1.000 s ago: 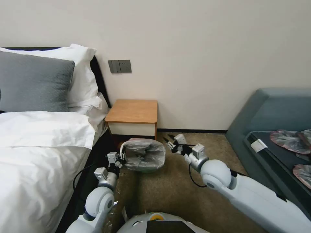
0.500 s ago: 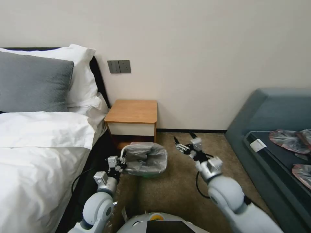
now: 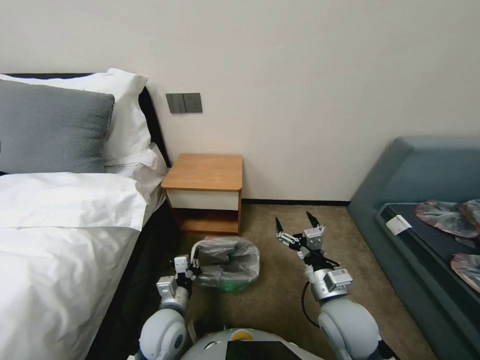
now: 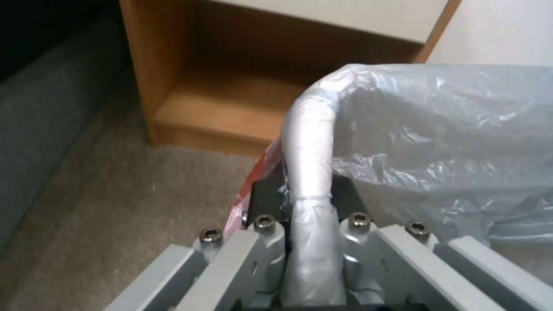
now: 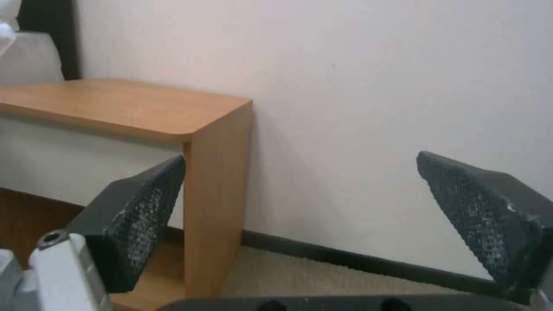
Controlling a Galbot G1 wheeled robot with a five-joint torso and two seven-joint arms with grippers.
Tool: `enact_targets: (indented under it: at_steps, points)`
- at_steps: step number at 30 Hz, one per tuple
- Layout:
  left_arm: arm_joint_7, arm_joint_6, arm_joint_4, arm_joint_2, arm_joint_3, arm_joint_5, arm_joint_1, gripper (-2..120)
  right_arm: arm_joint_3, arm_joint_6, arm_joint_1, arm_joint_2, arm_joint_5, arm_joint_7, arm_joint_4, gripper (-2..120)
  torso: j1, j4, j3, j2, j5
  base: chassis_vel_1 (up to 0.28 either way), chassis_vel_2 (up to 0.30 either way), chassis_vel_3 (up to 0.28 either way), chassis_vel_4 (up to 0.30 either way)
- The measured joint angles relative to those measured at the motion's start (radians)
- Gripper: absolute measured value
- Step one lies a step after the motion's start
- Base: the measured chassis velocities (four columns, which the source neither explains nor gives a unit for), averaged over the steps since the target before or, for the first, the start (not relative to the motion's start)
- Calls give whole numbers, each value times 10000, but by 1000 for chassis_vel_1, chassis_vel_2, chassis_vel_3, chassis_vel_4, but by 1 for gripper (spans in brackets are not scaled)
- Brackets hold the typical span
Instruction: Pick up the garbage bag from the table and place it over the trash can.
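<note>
Nearest the robot, the left tool [image 3: 192, 263] sits low over the carpet, clamped narrow on the near-left rim of the trash can [image 3: 227, 286] with the garbage bag [image 3: 231, 256] film pinched between its fingers [image 4: 262, 235]; the left wrist view shows the wrapped rim [image 4: 311, 142] running straight into the grip and a strip of the bag's pink-red edge hanging outside it. The bag is draped over and into the can held just off the floor, crinkled, covering the mouth; only a sliver of greenish body shows under it.

To the right of the can, apart from it, the right tool [image 3: 299, 226] is raised off the carpet, spread wide and holding nothing, its 2 dark fingertips [image 5: 144, 216] pointing toward the wall.

Farther back, the surface [image 3: 205, 171] stands against the wall with a bare top. The bed [image 3: 60, 215] lies to the left, and a blue sofa [image 3: 425, 175] with flat pinkish bags [image 3: 445, 217] to the right.

Risk, as a judgement: the bag looks fitted, so the hazard is at release. If the left tool pulls away before opening fully, the pinched film may drag off the rim, tear, or tip the light can.
</note>
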Motion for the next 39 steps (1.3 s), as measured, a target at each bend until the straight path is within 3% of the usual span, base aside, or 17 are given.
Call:
enact_targets:
  at_steps: [18, 28, 39]
  points:
    - [-477, 28, 1020, -235, 911, 68, -687, 5, -80, 63, -177, 296, -154, 19, 68, 100, 0, 1, 1, 0, 2, 0, 0, 0, 0]
    - [-490, 178, 1181, -305, 1007, 206, -768, 4, -104, 92, -210, 306, -161, 66, 48, 100, 0, 0, 1, -1, 1, 0, 0, 0, 0]
    - [-303, 184, 1275, -308, 929, 391, -1040, 41, -140, 96, -264, 243, -116, 94, 21, 100, 0, -1, 1, -1, 1, 0, 0, 0, 0]
